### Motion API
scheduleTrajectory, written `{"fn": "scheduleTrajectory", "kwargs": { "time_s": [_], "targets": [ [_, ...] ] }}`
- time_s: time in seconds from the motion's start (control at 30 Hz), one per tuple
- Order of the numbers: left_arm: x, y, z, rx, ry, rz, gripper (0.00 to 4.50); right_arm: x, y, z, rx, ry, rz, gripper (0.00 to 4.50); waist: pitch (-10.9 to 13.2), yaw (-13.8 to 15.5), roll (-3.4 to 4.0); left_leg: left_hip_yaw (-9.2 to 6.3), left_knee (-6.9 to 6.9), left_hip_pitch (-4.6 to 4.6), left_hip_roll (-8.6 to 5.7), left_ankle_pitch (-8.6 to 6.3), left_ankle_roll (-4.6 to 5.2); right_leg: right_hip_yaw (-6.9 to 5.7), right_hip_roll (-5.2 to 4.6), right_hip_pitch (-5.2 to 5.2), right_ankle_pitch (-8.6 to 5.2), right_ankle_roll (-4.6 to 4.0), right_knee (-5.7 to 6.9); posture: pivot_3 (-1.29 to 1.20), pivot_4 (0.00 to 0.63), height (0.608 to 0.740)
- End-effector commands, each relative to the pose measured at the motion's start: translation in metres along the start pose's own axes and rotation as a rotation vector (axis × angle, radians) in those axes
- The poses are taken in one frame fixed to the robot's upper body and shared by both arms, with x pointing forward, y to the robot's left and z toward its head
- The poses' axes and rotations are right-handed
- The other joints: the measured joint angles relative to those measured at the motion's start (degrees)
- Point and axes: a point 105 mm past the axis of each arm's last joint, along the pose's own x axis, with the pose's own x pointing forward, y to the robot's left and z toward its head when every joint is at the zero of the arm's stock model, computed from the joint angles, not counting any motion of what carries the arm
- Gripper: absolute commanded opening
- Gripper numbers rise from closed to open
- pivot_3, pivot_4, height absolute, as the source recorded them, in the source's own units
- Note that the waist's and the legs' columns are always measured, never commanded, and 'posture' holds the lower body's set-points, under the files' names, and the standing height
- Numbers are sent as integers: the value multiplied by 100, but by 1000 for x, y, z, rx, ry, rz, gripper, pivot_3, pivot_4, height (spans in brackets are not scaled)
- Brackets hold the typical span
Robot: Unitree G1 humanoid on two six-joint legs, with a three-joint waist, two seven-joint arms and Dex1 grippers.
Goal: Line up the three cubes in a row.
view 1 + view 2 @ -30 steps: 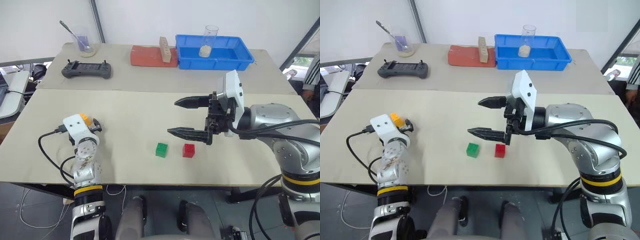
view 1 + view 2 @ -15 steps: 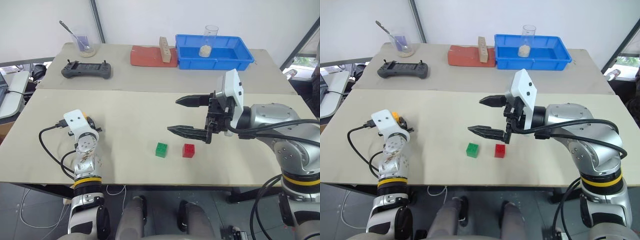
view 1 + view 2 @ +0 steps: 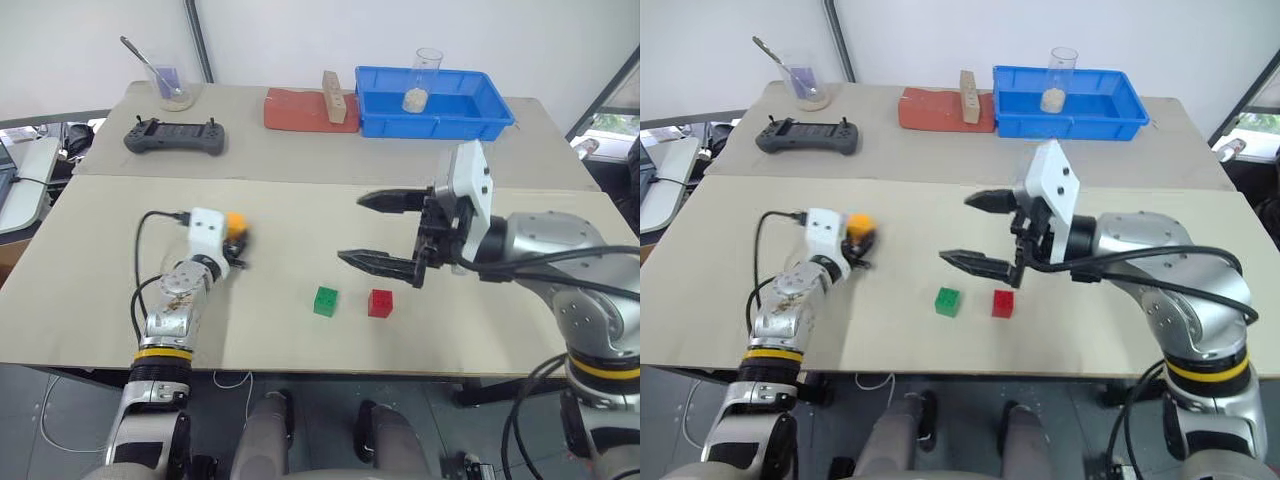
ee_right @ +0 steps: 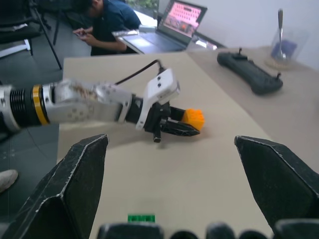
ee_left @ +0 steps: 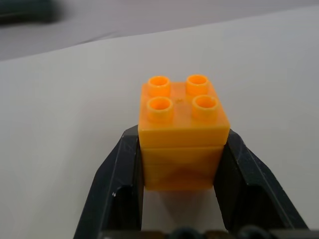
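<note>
Two grippers are seen above the worktop (image 3: pixel 300 215). The right gripper (image 3: pixel 378 229) is held spread wide above the middle, nothing between its fingers. The left gripper (image 5: pixel 180 186) is pinched on the orange-yellow cube (image 5: pixel 181 134), whose lower half is partly hidden by the fingers. The green cube (image 3: pixel 324 301) and red cube (image 3: pixel 379 303) are set near the front edge, slightly apart, with bare surface around them.

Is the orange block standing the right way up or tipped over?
Right way up. The orange block has its four round studs facing up, and the left gripper's jaws pinch its two sides.
</note>
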Motion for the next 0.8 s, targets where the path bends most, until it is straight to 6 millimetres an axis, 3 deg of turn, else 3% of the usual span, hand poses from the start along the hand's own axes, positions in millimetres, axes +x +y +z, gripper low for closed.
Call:
{"fn": "scheduleTrajectory", "kwargs": {
  "time_s": [0.03, 0.17, 0.33, 0.57, 0.8],
  "targets": [
    [0, -33, 28, 97, -78, -342, 1369, -11, 3, 8, -72, -16, -21, 4500, 0, -24, 0, 0, 0, 2, 1, 0, 0, 0, 0, -1, 0, 0, 0, 0, 150, 740],
    [-13, -51, 27, 153, -71, -587, 1369, -18, 6, 2, -65, 0, -26, 4500, 1, -76, -1, -2, -3, 10, 2, 0, 1, -1, 3, -3, -1, 0, 0, 0, 150, 740],
    [-47, -66, 19, 233, -41, -881, 1369, -23, 11, -1, -56, 12, -19, 4500, 2, -143, -1, -3, -1, 11, 3, 1, 2, 0, 3, -5, -1, 0, 0, 0, 150, 740],
    [-67, -60, 1, 302, 7, -1013, 1369, -18, 13, 7, -56, 2, -8, 4500, 4, -124, 1, -2, 4, 10, 4, 1, 2, -1, 0, -4, -1, 0, 0, 0, 150, 740],
    [-64, -51, -13, 335, 33, -1031, 1369, -17, 12, 12, -51, 3, -5, 4500, 4, -122, 1, -2, 5, 10, 4, 1, 2, -1, -1, -6, -1, 0, 0, 0, 150, 740]
  ]
}}
